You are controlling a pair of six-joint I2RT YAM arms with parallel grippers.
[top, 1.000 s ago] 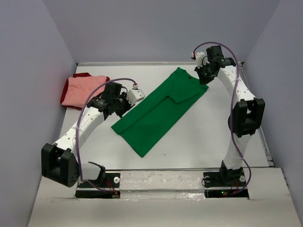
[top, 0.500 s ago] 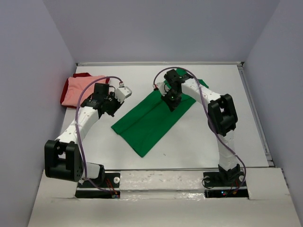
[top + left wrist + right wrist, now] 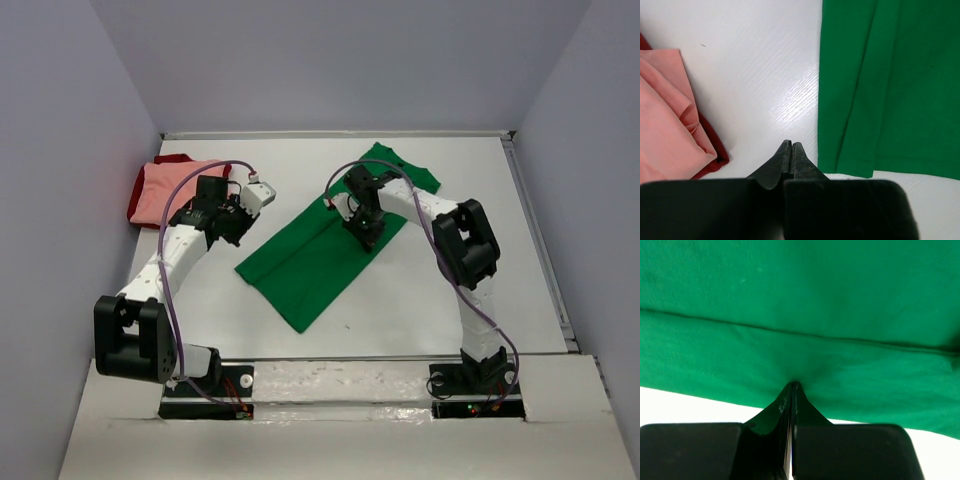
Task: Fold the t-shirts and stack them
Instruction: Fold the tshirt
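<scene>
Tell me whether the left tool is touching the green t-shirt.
Apart. The left wrist view shows bare white table between the shut left tool and the near edge of the green t-shirt.

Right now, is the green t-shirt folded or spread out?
Partly folded: the green t-shirt lies as a long narrow strip, lengthwise fold edges showing in both wrist views.

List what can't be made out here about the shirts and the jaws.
- Dark red shirt: top view, nearly all under the pink shirt; only an edge shows.
- Green shirt: top view, its middle is covered by the right arm; right wrist view cuts it off at the frame edges.
- Right jaws: shut, tips on the green cloth; whether they pinch it or only press cannot be told in either view.
</scene>
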